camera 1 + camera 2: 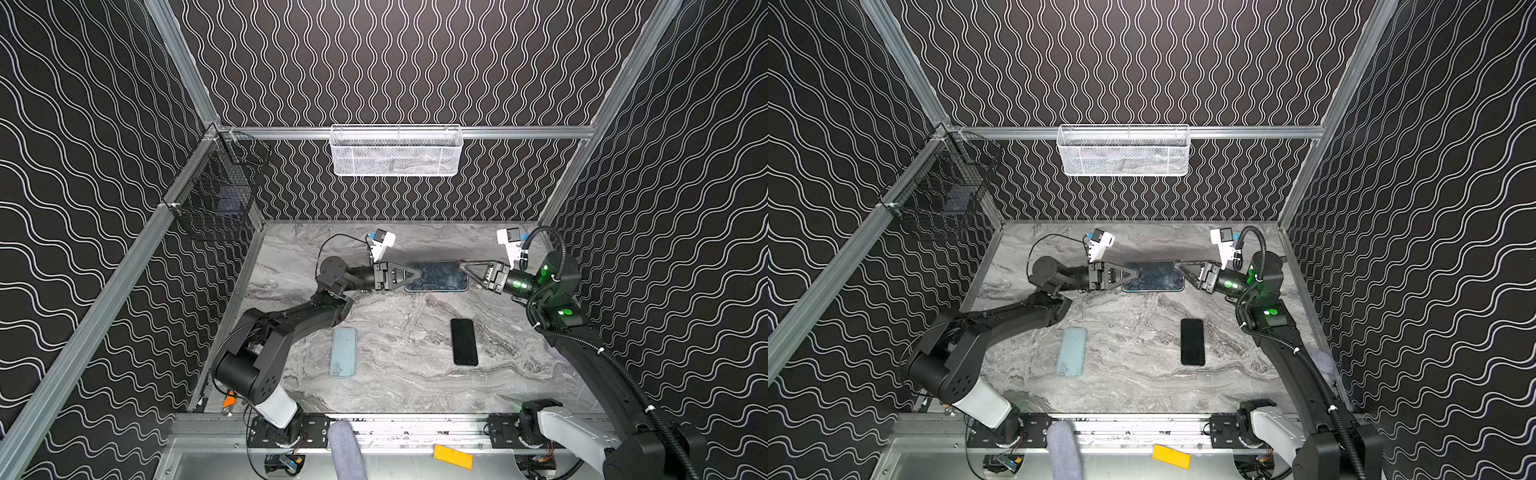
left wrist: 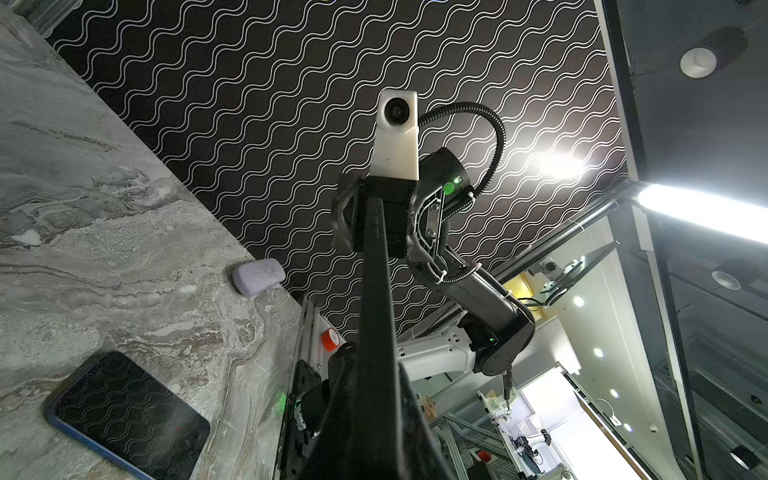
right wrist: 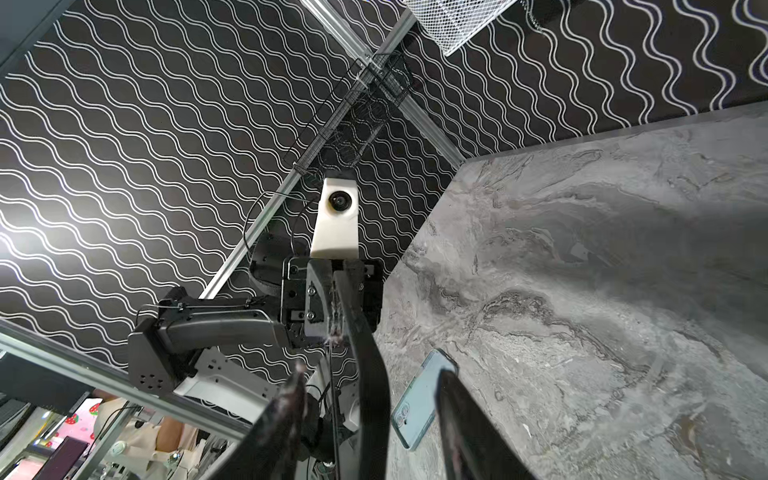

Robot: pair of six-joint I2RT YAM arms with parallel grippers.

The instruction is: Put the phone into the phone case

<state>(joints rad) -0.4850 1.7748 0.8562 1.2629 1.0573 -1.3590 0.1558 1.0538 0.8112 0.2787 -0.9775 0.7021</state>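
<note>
A dark glossy phone (image 1: 440, 276) (image 1: 1154, 276) hangs level above the back of the marble table (image 1: 407, 386), between my two grippers. My left gripper (image 1: 417, 274) (image 1: 1136, 272) (image 2: 374, 382) is shut on its left end. My right gripper (image 1: 463, 268) (image 1: 1177, 266) (image 3: 370, 370) straddles its right end, open, with a gap between each finger and the phone's black edge (image 3: 365, 340). A light blue phone case (image 1: 344, 352) (image 1: 1072, 352) (image 3: 419, 405) lies flat at the front left. I cannot tell whether the held phone wears a case.
A second black phone (image 1: 464, 341) (image 1: 1192, 341) (image 2: 129, 415) lies flat at the front right. A white mesh basket (image 1: 395, 151) hangs on the back wall, a black wire basket (image 1: 216, 195) on the left wall. A lilac cloth roll (image 2: 257, 276) lies by the right wall.
</note>
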